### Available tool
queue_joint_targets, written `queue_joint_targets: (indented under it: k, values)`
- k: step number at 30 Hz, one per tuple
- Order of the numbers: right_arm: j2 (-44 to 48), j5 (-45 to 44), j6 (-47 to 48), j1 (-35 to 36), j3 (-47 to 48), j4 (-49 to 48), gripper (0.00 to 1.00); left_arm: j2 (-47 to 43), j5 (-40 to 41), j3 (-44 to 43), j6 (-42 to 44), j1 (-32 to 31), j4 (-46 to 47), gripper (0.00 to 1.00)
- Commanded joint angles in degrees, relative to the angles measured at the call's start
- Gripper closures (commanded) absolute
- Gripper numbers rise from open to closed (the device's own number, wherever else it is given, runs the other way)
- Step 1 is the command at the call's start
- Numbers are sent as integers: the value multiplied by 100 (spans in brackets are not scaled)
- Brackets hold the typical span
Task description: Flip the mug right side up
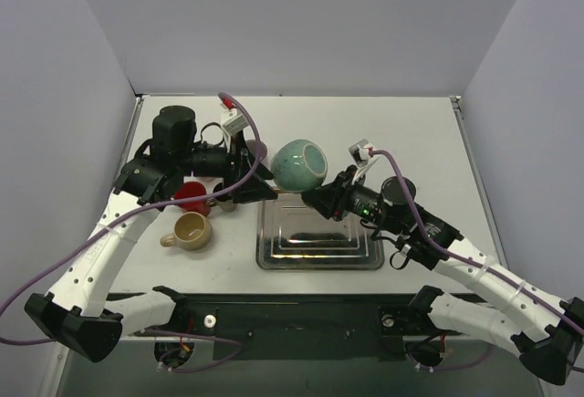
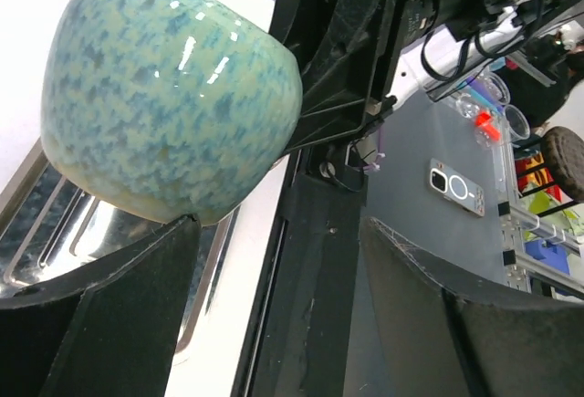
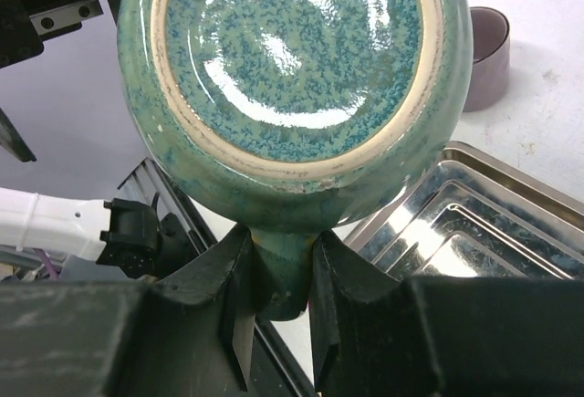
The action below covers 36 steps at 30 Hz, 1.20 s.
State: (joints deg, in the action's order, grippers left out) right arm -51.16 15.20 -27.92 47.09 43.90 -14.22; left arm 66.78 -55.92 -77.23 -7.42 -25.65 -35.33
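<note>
Speckled teal mug [image 1: 300,163] held in the air over the back edge of the steel tray [image 1: 274,255], tipped on its side.
Far left on the white worktop [image 1: 411,132]: glossy red cup [image 1: 190,194], and nearer the arm bases a matte tan cup [image 1: 190,231] with a loop handle. Left end effector [image 1: 258,187] has its black fingers spread wide, just beside the mug's rounded, glossy wall. The mug's base shows a bare, pale foot ring. The tray is rectangular, stepped and shiny. Right end effector [image 3: 281,265] is pinching the mug's handle.
</note>
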Motion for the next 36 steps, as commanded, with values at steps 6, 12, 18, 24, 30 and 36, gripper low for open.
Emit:
queue_joint_targets:
  k: [6,12,18,24,30,36]
  values:
    - [510,-394,-109,160,215,-2208,100,89,-535,-221,-973,77,1125,18]
    - [607,-413,-161,186,391,-2437,100,160,-569,-197,-1770,157,1974,19]
    - [169,-193,-328,379,619,-2691,100,230,-850,111,-3246,139,3843,19]
    - [-386,-123,-425,459,751,-2929,100,256,-1070,515,-4671,122,5149,47]
    - [-738,-131,-416,398,760,-2658,100,177,-930,736,-4832,261,5320,100]
    - [-624,-1158,137,371,909,-710,17,229,1425,-370,-1132,895,1034,100]
